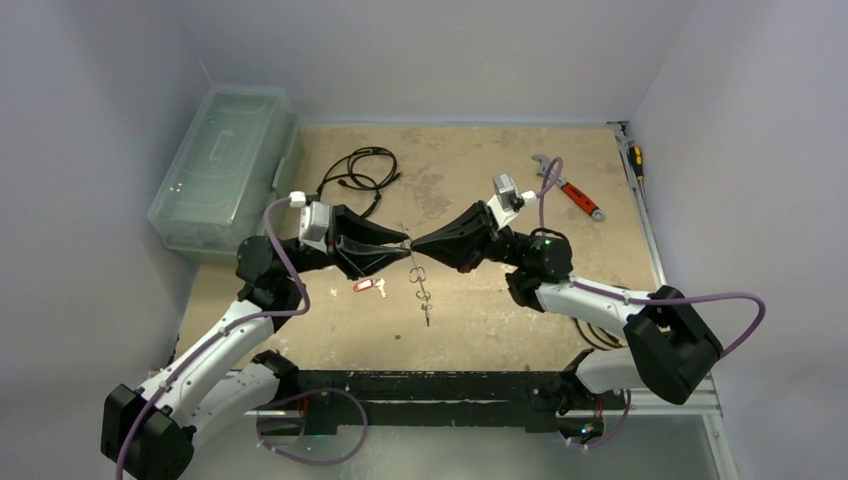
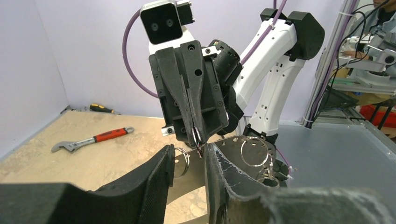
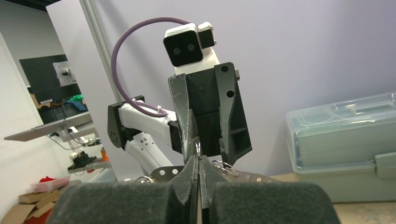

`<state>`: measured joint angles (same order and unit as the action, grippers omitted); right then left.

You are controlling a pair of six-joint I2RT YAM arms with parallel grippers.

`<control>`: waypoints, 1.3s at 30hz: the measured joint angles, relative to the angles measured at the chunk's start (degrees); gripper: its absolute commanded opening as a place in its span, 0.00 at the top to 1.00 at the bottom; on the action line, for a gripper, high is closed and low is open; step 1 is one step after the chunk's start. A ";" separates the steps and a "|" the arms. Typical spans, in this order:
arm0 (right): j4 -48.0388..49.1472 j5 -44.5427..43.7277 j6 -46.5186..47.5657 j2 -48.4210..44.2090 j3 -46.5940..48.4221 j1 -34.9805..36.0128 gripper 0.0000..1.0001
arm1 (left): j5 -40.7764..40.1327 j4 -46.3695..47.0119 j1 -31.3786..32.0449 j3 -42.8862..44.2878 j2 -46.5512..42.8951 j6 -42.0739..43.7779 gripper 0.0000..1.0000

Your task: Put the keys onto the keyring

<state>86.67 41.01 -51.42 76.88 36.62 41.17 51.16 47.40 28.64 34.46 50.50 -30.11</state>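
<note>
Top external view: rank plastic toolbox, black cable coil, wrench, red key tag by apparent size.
Largest: plastic toolbox
Then black cable coil and wrench: similar span, can't separate
Smallest: red key tag

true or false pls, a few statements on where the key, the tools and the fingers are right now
1. The right fingers are pressed together. True.
2. The red-tagged key is held in the left fingers. False: it lies loose on the table.
3. The red-handled wrench lies on the far right part of the table. True.
4. The clear plastic box stands at the right wall. False: it is at the far left.
</note>
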 measured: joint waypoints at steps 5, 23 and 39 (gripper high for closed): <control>-0.07 -0.70 1.22 -0.46 0.00 0.09 1.00 | -1.38 -6.25 0.07 0.04 -2.89 3.30 0.58; -0.26 -2.43 3.67 -2.95 -0.02 0.13 1.00 | -3.65 -6.71 0.31 0.44 -5.73 1.86 0.71; -1.70 -2.99 4.55 -2.95 -0.24 0.13 1.00 | -3.65 -4.81 0.31 0.44 -5.70 -0.15 0.68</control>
<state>84.97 38.02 -46.87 73.93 36.38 41.30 47.51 42.59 28.95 34.89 44.80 -30.26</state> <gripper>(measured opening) 0.005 0.360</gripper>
